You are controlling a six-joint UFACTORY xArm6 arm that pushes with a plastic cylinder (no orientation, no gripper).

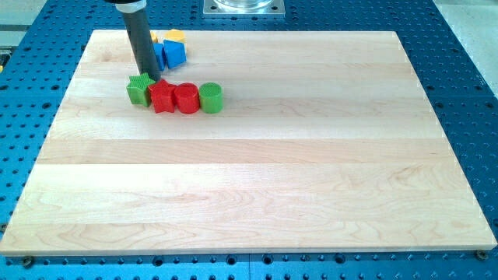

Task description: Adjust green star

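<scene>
Pale wooden board [257, 179] on blue perforated table [467, 93], grey metal plate [243, 8] at the view's top, even light

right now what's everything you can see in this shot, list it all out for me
green star: one, green, left end of the row near the view's top left
red star: one, red, just right of the green star, seemingly touching it
red cylinder: one, red, right of the red star
green cylinder: one, green, right end of the row
blue blocks: seemingly two, blue, shapes unclear, behind the row, partly hidden by the rod
yellow blocks: at least one, yellow, shape unclear, behind the blue ones near the board's top edge
wooden board: one, light wood, fills most of the view
perforated table: one, blue, around the board
my tip: one, dark rod, just behind the green star and red star, at their junction
</scene>
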